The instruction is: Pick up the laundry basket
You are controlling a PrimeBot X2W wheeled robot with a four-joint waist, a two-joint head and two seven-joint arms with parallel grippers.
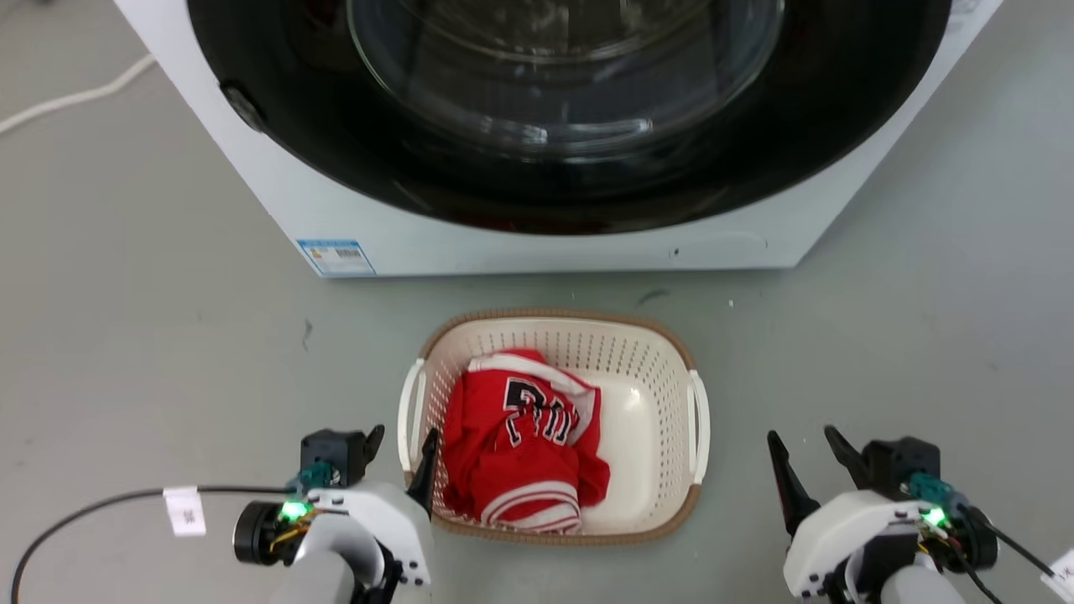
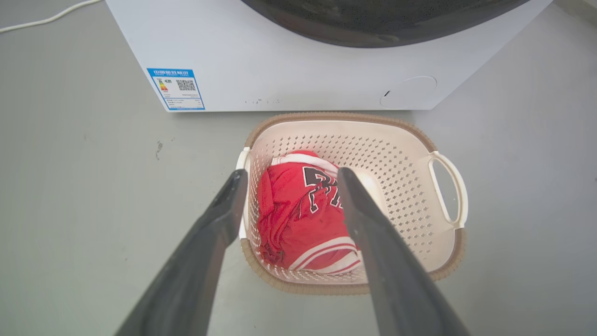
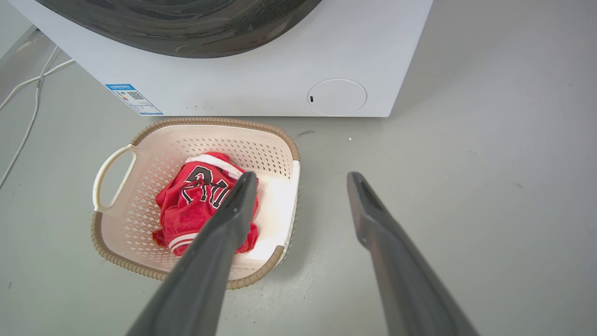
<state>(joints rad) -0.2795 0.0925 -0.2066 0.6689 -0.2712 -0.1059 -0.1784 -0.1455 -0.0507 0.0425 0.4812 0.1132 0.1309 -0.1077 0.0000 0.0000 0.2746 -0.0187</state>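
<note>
Plainly, the basket (image 1: 621,352) sat on the floor (image 1: 168,335) before the washer (image 1: 503,243), a jersey (image 1: 520,436) inside; likely light and stiff, best lifted by its side handles (image 1: 699,419). Left claw (image 1: 404,436) and right claw (image 1: 800,436) gaped wide, empty.

You have the laundry basket (image 1: 638,352) on the floor (image 1: 151,335), just in front of the washing machine (image 1: 520,243) and about level with the middle of its front. A garment (image 1: 516,445) lies in the basket, towards its left wall and near edge. Your left claw (image 1: 404,433) is at the basket's near-left corner, one finger outside the left wall and one inside it. Your right claw (image 1: 801,434) is to the right of the basket, apart from it. A cable (image 1: 75,96) lies on the floor left of the machine.
</note>
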